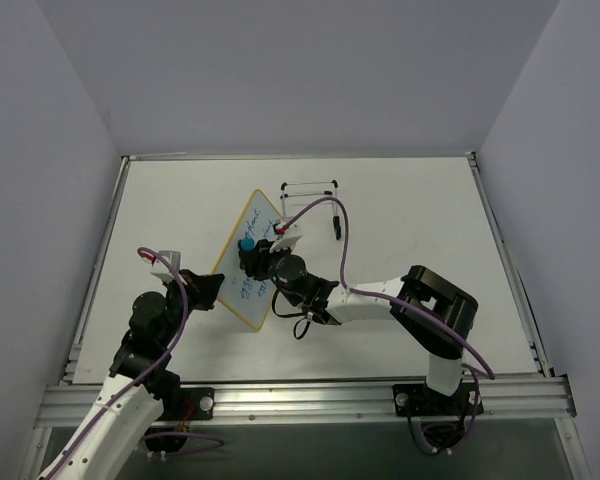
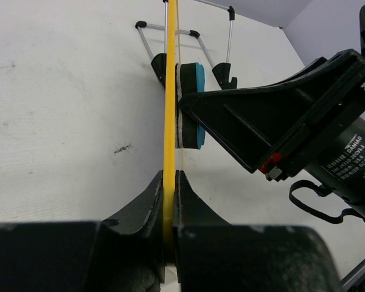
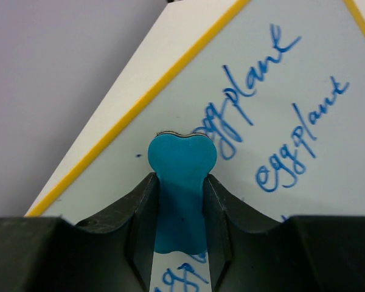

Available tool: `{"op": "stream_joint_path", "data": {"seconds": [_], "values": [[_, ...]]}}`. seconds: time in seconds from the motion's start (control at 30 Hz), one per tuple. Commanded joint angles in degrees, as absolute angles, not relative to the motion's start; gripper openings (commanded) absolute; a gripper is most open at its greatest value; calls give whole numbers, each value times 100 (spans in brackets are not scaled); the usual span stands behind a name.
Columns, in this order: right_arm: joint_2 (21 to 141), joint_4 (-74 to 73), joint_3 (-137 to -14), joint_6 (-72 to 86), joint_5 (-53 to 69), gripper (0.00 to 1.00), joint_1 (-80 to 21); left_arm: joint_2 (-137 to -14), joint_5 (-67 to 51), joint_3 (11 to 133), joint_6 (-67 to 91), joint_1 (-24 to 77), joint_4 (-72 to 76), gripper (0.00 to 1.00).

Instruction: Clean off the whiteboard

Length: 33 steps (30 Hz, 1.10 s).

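The whiteboard, white with a yellow frame and blue handwriting, is held up off the table and tilted. My left gripper is shut on its lower left edge. In the left wrist view the board shows edge-on as a yellow strip clamped between my left gripper's jaws. My right gripper is shut on a blue eraser, whose pad presses against the board's written face beside the word "eggplant". From above, the eraser sits near the board's middle left.
A small wire stand with black tips stands behind the board, also visible in the left wrist view. A small black foot is at its right. A purple cable loops over the right arm. Grey walls enclose the table.
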<state>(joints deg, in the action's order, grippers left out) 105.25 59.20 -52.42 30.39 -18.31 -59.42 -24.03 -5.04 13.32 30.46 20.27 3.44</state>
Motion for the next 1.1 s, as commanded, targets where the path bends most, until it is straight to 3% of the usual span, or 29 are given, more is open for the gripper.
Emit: {"op": "stream_joint_path", "data": {"seconds": [0.0, 0.33, 0.77, 1.07], "values": [[10204, 5783, -5589, 3006, -1126, 6, -6214, -2496, -1292, 1529, 2812, 2224, 150, 2], [10450, 5905, -5555, 2935, -1089, 6, -6231, -2285, -1362, 1503, 2979, 2285, 9, 2], [10301, 6716, -4781, 3832, -2478, 5, -7356, -2400, -1450, 1512, 2944, 2294, 70, 2], [10379, 7066, -4229, 3604, -1996, 5, -6382, -2136, -1599, 1424, 3313, 2303, -289, 2]]}}
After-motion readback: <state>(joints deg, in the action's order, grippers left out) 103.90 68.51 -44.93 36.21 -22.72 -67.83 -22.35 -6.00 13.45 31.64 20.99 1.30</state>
